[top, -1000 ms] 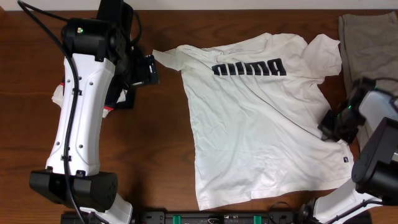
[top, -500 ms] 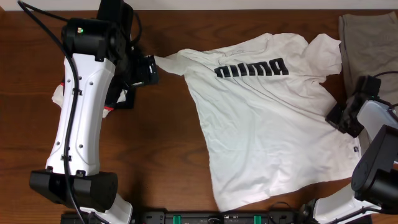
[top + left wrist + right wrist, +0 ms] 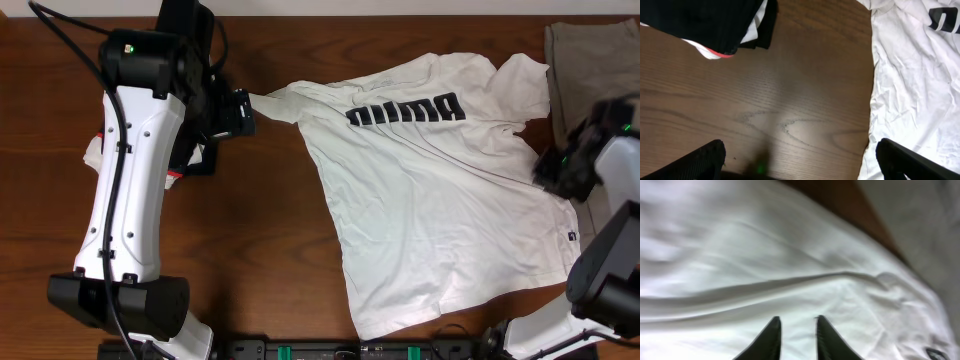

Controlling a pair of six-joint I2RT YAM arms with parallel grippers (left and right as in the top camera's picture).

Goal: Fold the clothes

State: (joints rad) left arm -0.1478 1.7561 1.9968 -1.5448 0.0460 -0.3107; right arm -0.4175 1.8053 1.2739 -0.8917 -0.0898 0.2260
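The white T-shirt (image 3: pixel 440 200) lies spread on the wooden table, with black block lettering (image 3: pixel 405 110) on the chest and a small black hem tag (image 3: pixel 570 237) at the lower right. My right gripper (image 3: pixel 556 172) is at the shirt's right edge, its fingers (image 3: pixel 796 325) opening to let go of the white cloth (image 3: pixel 765 255). My left gripper (image 3: pixel 243 112) is beside the stretched left sleeve tip. In the left wrist view its jaws (image 3: pixel 800 165) are wide open over bare wood, with the shirt (image 3: pixel 910 75) at the right finger.
A black folded garment with a red edge (image 3: pixel 705 20) lies under the left arm (image 3: pixel 190 155). A flat olive-grey cloth (image 3: pixel 590 60) lies at the far right corner, just past the shirt, and shows in the right wrist view (image 3: pixel 920 210).
The right gripper has moved right and up, dragging the shirt's body and hem to the right. The left sleeve has stretched out. The left arm has not moved.
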